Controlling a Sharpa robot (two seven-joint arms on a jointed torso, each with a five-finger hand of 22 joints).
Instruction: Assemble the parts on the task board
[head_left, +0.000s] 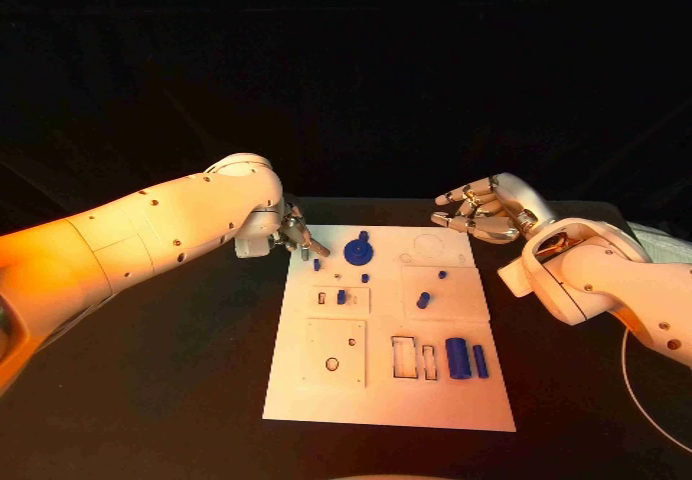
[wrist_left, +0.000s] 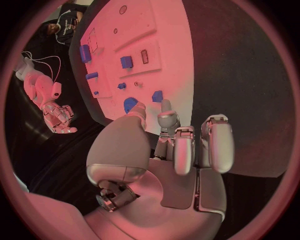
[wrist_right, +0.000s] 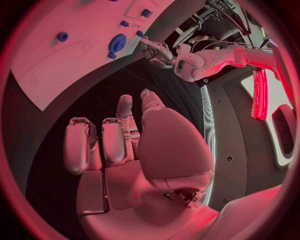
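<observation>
Item: flat white rectangular task board (head_left: 440, 400), lying in the centre of the frame on the black worktop (head_left: 159, 400).

Parts, as we count them in the head view: one large blue round disc-shaped part (head_left: 359, 251) at the board's upper middle; one small blue peg (head_left: 317, 264) at its upper left edge; one small blue stub (head_left: 365, 278) just below the disc; one small blue block (head_left: 342, 296) standing in the left-hand recessed panel; one small blue peg and one blue oblong piece (head_left: 424, 299) in the right-hand panel; two blue cylinders (head_left: 466, 358) side by side at the lower right, beside two unfilled rectangular slots (head_left: 414, 358). A round hole (head_left: 332, 364) in the lower left panel also looks unfilled.

Left hand (head_left: 293, 236): upper left of the board, fingertips lowered close to the small peg; we cannot tell whether it touches or pinches it.

Right hand (head_left: 480, 215): upper right, above the board's far corner, fingers loosely curled and apart, holding nothing.

Progress, in our judgement: early. Most parts appear loose or unseated, and several recesses remain to be filled.
</observation>
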